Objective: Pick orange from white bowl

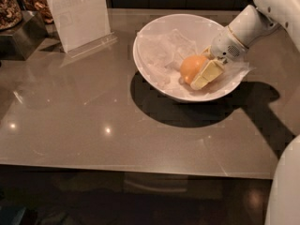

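in the camera view the orange (191, 67) lies in the bowl (142, 63), on the crumpled paper (161, 50), toward the right side. the gripper (202, 72) is down inside the bowl, touching the orange on its right and near side; if it already holds the fruit firmly or only lies against it, i cannot tell. the step in hand is, i think, to secure the grasp. to do it well, the grip should close around the middle of the round fruit, not on its edge, because the smooth skin can slip out. the paper should stay out of the grip, and the lift should go straight up, away from the rim.
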Controlling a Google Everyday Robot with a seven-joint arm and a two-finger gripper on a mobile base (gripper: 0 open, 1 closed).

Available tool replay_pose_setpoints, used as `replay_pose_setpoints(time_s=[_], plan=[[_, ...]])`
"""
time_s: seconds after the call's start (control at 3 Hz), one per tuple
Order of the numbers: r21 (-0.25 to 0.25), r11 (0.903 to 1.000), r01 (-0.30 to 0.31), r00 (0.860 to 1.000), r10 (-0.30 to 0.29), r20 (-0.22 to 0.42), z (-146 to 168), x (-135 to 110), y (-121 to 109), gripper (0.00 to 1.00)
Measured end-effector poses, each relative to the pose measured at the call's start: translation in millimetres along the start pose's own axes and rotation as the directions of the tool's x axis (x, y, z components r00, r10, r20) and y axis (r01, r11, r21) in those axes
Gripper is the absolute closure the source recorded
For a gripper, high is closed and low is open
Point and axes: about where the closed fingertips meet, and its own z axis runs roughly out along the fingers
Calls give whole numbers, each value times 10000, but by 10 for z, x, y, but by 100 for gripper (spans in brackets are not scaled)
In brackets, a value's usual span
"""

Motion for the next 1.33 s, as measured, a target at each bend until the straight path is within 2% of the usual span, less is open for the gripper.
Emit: replay_pose_setpoints(time_s=[0.67, 1.0, 1.33], plan=[[674, 9973, -285, 9992, 267, 285, -98, 57, 0, 91], [970, 9953, 7, 9986, -58, 517, -212, -33, 86, 100], [1096, 9924, 551, 9938, -652, 901, -341, -198, 214, 100]])
